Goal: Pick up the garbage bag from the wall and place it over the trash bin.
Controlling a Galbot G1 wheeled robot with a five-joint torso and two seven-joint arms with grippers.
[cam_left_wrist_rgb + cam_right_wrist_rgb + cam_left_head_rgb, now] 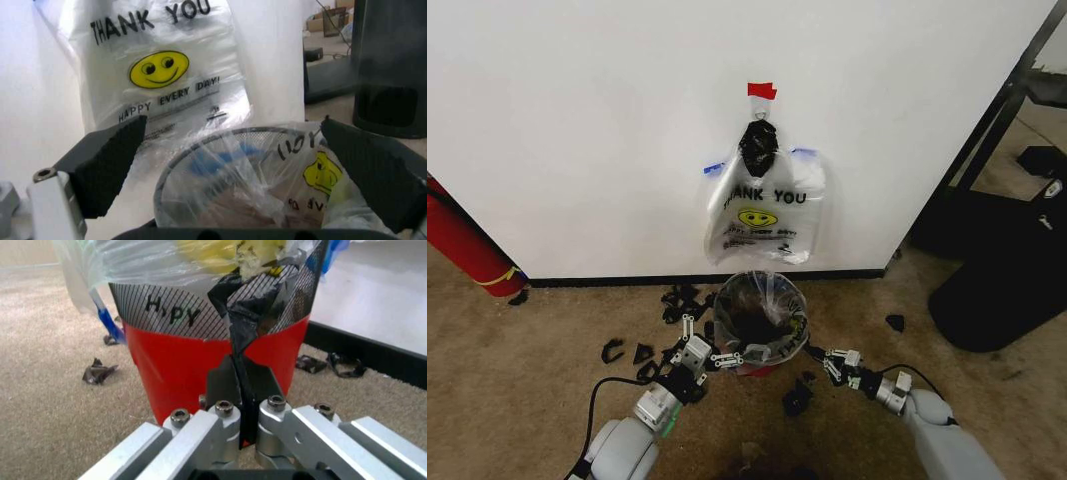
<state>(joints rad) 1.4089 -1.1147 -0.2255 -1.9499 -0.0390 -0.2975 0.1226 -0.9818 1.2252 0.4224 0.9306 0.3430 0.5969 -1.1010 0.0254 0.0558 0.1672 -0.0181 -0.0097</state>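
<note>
A staged test room: bare white panel wall (577, 130); worn carpet (517, 380) littered with black scraps (642, 352)

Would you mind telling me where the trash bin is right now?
In the head view, the trash bin stands on the carpet just below the bunch of bags on the wall, between the left gripper and right gripper.

Tan carpet (517, 380), black scraps (682, 300), red cylinder (462, 245).

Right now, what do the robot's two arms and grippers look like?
Both arms are smooth light grey shells ending in silver metal linkage grippers with black fittings. The left gripper has a green mark at its wrist, a black cable trailing beside the arm, and dark foam-like pads. The right gripper has hex bolts on silver links.
</note>
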